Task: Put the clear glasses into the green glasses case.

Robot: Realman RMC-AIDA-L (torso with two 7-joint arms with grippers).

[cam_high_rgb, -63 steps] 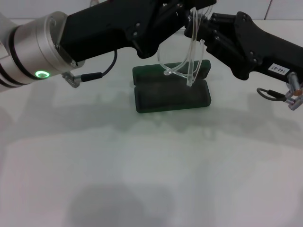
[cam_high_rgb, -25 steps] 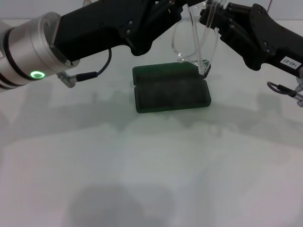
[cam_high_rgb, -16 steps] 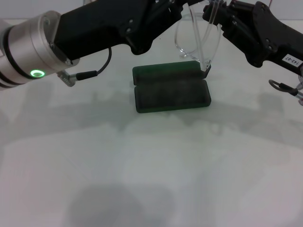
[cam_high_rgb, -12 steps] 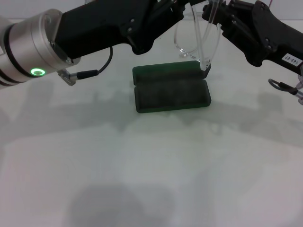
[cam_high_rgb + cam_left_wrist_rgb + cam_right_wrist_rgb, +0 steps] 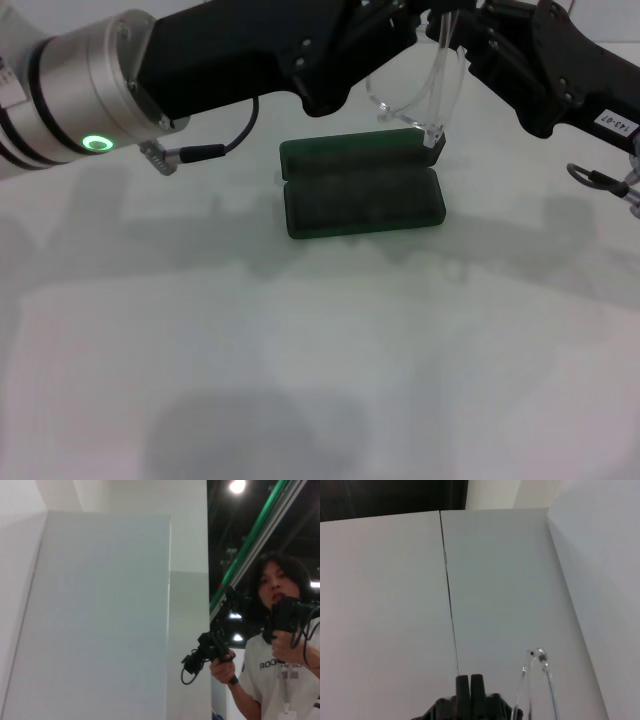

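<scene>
The green glasses case (image 5: 362,192) lies open on the white table (image 5: 320,360), its lid flat behind the tray. The clear glasses (image 5: 412,98) hang in the air above the case's far right corner, with the temple arms pointing up and a corner of the frame just over the lid. My right gripper (image 5: 452,30) reaches in from the right and holds their upper part. In the right wrist view, dark fingers (image 5: 464,692) are pressed together beside the glasses. My left gripper (image 5: 396,18) comes from the left and meets the glasses at the top edge of the head view. Its hold is hidden.
Both black forearms cross above the back of the table. A cable (image 5: 205,152) dangles under the left arm and another (image 5: 600,185) under the right. The left wrist view shows a white wall panel (image 5: 100,620) and a person (image 5: 280,645) close by.
The glasses have risen from just over the case tray to higher above its far right corner. The left arm has just shifted right. The right arm has barely moved lately.
</scene>
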